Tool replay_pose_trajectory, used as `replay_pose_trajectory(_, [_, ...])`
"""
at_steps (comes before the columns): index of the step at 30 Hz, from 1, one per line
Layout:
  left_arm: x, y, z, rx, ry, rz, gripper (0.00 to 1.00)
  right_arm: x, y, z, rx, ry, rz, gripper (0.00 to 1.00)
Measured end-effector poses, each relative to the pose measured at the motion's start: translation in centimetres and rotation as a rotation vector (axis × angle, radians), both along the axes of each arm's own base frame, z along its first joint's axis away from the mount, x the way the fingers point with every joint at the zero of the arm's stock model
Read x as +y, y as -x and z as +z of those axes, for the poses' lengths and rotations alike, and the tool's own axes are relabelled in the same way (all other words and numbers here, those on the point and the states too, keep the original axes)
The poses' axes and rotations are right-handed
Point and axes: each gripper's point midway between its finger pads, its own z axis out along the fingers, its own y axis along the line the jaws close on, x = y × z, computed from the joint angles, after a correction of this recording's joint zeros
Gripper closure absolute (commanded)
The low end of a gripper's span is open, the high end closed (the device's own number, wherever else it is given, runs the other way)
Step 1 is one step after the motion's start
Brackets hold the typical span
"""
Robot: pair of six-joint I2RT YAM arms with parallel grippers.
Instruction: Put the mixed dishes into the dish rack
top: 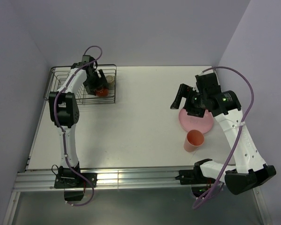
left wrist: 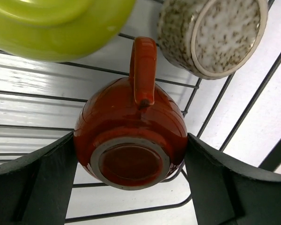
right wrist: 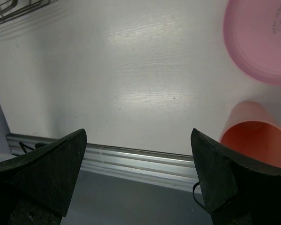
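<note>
Desk (top: 140,122) is carrying the wire dish rack (top: 56,75) at upper left. Pink plate (top: 196,123) is lying right of centre. Lime-green bowl (left wrist: 51,28) is sitting in the rack. Salmon-pink cup (top: 194,140) is standing just below the plate. Left jaws are clamping the orange-red mug (left wrist: 131,126) base-up in the rack, with the speckled beige cup (left wrist: 210,35) beside it. Right jaws are hanging wide apart, empty, near the plate.

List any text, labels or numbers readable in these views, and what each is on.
On the pink plate: small dark lettering at the right wrist view's edge, too blurred to read.
On the orange-red mug, lime-green bowl, speckled cup, salmon-pink cup: none visible.
</note>
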Motion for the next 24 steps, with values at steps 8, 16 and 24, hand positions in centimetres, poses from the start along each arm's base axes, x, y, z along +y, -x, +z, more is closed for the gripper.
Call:
replay_pose_trajectory(8, [-2.2,0.2,-0.4,0.009,-0.006,-0.043,0.53,-1.9,1.6,-2.9,0.119,0.083,-0.087,0.0])
replay_pose_trajectory(16, [-2.4,0.1,-0.5,0.006,-0.019,-0.046,0.01,-3.9,3.0,-4.1,0.189,0.169,-0.169,0.0])
replay_pose_trajectory(24, [-2.2,0.8,-1.0,0.034,-0.028,-0.043,0.01,-4.5,4.4,-6.1,0.259,0.205,-0.21,0.0])
